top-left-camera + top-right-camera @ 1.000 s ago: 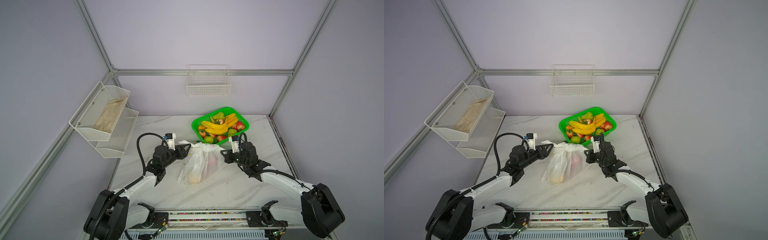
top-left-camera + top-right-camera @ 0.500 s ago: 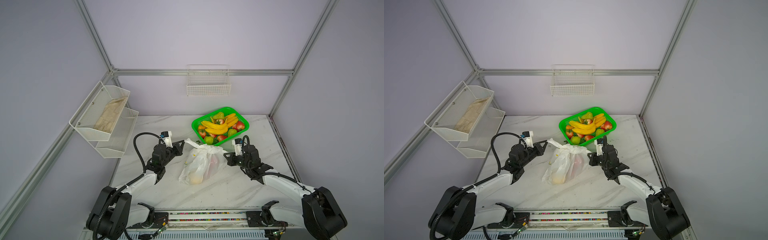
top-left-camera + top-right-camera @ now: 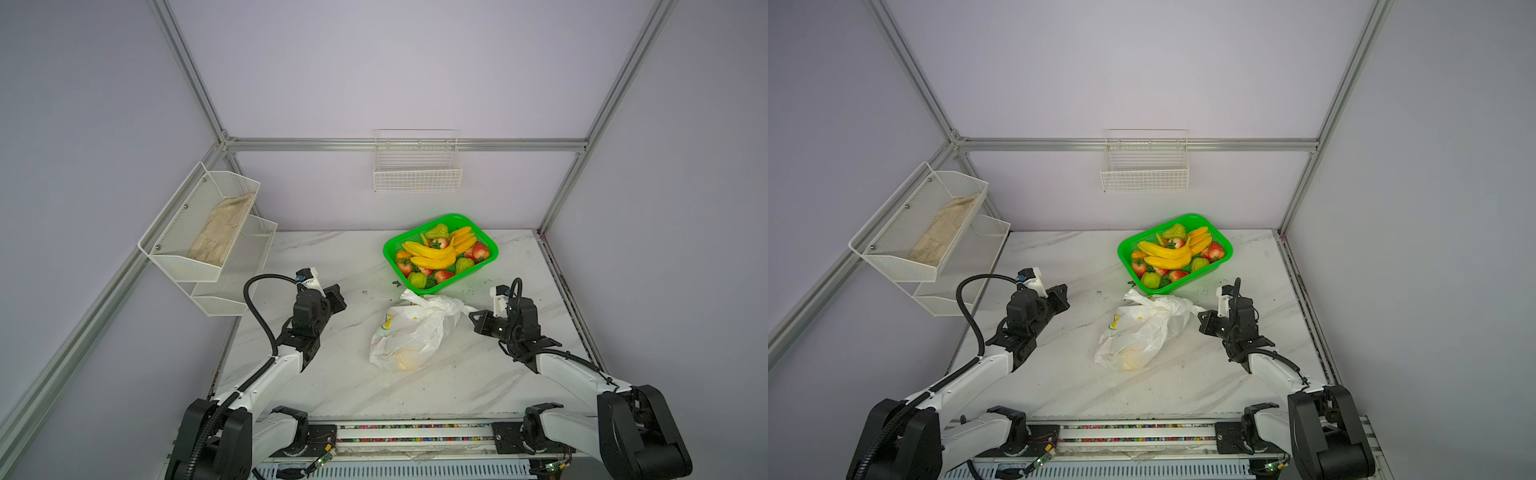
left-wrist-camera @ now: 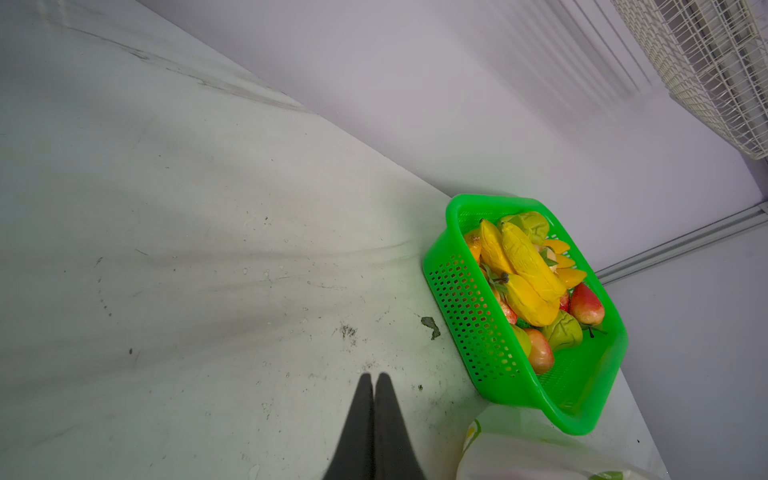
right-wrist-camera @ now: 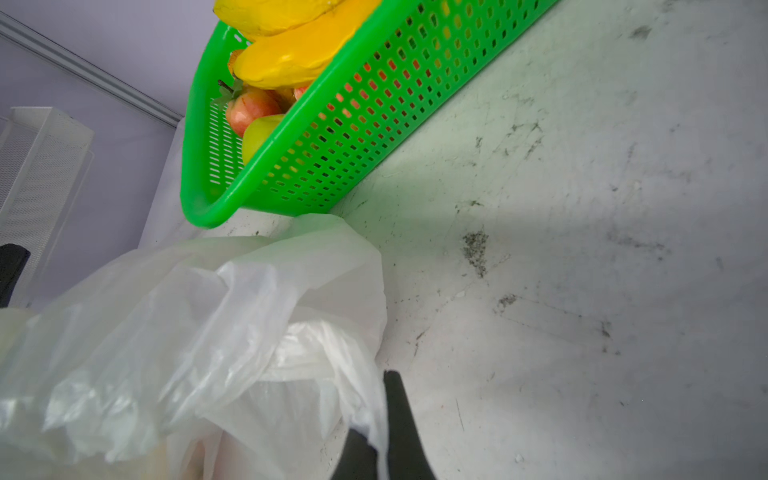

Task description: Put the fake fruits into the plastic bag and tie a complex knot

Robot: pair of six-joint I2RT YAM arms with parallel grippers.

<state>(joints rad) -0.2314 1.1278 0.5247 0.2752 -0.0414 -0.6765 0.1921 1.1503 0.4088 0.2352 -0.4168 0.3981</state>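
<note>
The plastic bag (image 3: 415, 332) (image 3: 1142, 332) lies crumpled mid-table, and a yellow-orange fruit (image 3: 405, 361) shows through its film. My right gripper (image 3: 473, 318) (image 3: 1202, 320) (image 5: 382, 399) is shut on a strip of the bag's edge (image 5: 374, 415) at its right side. My left gripper (image 3: 334, 295) (image 3: 1061, 297) (image 4: 374, 376) is shut on nothing and sits well left of the bag, above bare table. The other fake fruits (image 3: 436, 253) (image 3: 1169, 253) (image 4: 528, 274), bananas, red apples and green pears, fill the green basket (image 3: 453, 216) (image 5: 332, 137) behind the bag.
A white mesh two-tier shelf (image 3: 199, 232) holding a beige cloth (image 3: 220, 228) hangs on the left wall. A white wire basket (image 3: 417, 166) is fixed to the back wall. The arms' base rail (image 3: 415, 432) runs along the table's front edge.
My left gripper let go of the bag, shut, and drew back to the left. My right gripper moved right, still gripping the bag's edge. The bag's top sagged.
</note>
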